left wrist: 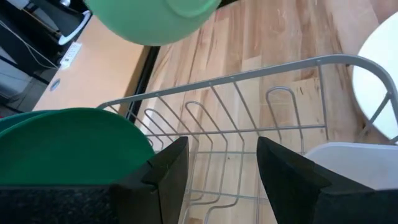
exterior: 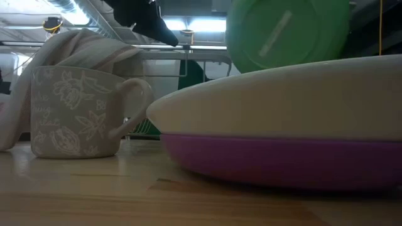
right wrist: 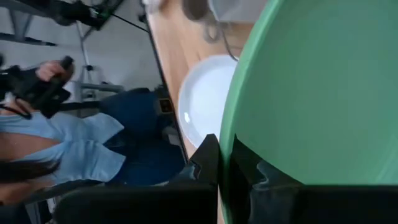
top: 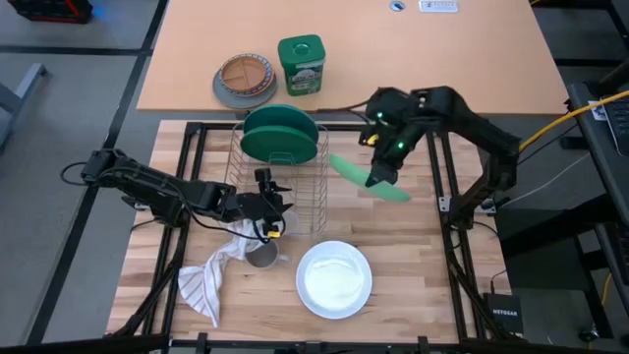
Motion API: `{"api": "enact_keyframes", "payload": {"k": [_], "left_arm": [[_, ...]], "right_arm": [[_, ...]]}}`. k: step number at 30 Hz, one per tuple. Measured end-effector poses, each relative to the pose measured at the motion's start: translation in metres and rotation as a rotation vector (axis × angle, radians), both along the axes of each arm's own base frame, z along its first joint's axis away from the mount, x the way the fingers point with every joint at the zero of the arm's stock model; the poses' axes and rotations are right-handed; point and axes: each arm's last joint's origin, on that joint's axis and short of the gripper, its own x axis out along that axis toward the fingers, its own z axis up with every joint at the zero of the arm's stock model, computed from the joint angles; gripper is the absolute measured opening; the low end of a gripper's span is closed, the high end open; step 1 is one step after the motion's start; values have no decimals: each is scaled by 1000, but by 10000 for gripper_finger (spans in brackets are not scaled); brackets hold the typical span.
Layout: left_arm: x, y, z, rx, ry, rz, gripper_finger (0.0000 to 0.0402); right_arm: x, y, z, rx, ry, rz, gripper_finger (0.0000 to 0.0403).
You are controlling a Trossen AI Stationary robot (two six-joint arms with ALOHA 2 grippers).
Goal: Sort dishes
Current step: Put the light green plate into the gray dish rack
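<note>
High view shows my right gripper (top: pixel 381 177) clamped on the light green plate (top: pixel 369 178) rim; light, stiff, slick plastic, so I'd judge edge-pinching safest; left gripper (top: pixel 263 206) apart

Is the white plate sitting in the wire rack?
No, the white plate lies flat on the wooden table, apart from the wire rack.

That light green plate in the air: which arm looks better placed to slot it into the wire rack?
Probably the right. Its gripper is already shut on the light green plate, just beside the wire rack. The left gripper sits open and empty at the rack's other side.
</note>
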Motion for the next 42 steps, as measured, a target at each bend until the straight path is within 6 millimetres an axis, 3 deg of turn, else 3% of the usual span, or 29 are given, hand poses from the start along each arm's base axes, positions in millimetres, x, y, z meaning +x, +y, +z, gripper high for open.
{"api": "enact_keyframes", "payload": {"k": [4, 11, 21, 25, 30, 34, 42], "left_arm": [[0, 0, 0, 0, 0, 1, 180], [0, 0, 1, -40, -30, 24, 180], [8, -2, 14, -124, -216, 45, 180], [11, -2, 25, -151, -337, 43, 180], [11, 3, 44, -154, -542, 170, 180], [8, 9, 59, -142, -703, 316, 180], [9, 28, 67, -153, -796, 386, 180]], "right_arm": [[-3, -1, 8, -57, -38, -8, 8], [0, 6, 5, -257, -6, -18, 8], [8, 60, -6, -867, 59, 78, 9], [12, 84, -28, -1064, 129, 136, 8], [14, 105, -71, -1304, 259, 232, 8], [12, 115, -109, -1469, 349, 312, 8], [10, 129, -167, -1735, 387, 482, 8]]}}
